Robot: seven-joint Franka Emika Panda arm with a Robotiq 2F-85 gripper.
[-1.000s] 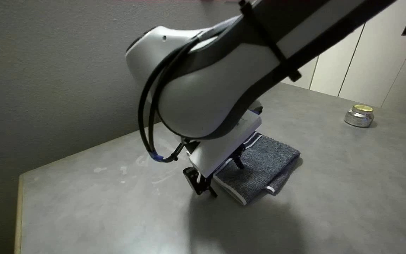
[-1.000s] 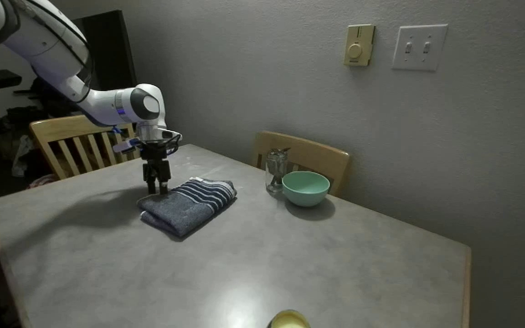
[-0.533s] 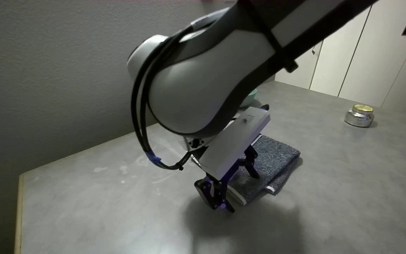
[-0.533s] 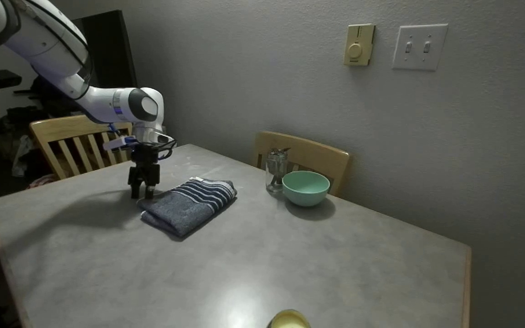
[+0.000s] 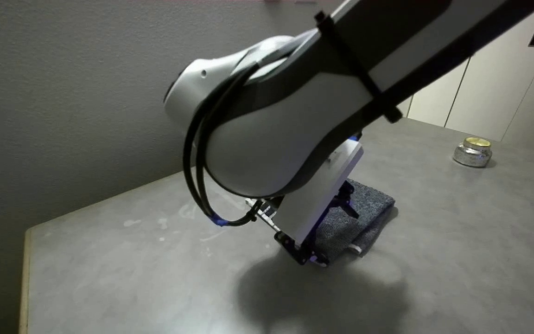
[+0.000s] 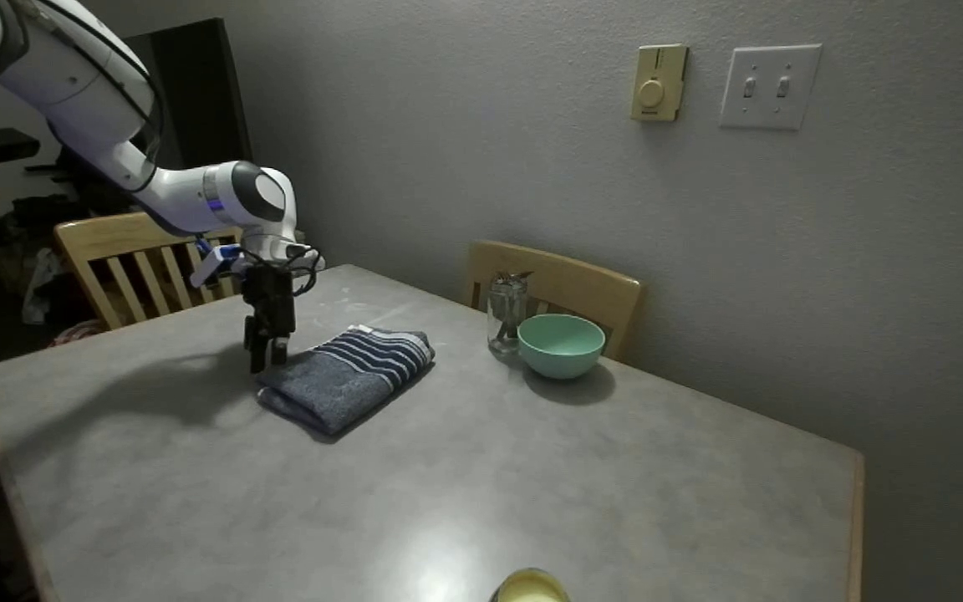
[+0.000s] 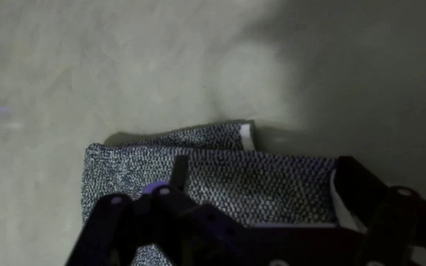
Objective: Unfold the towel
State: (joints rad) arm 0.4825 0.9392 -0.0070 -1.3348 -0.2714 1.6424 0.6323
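Though clear, jar [image 6: 506, 311] with dark contents [image 6: 506, 333]

The towel [image 7: 250, 181] is nubbly cloth; the table [image 6: 565, 477] smooth, faintly glossy; the wall [image 6: 465, 134] rough, matt.

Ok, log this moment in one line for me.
towel: folded on table; jaws: open, nothing gripped; touch on towel: unclear; unfolding: not done
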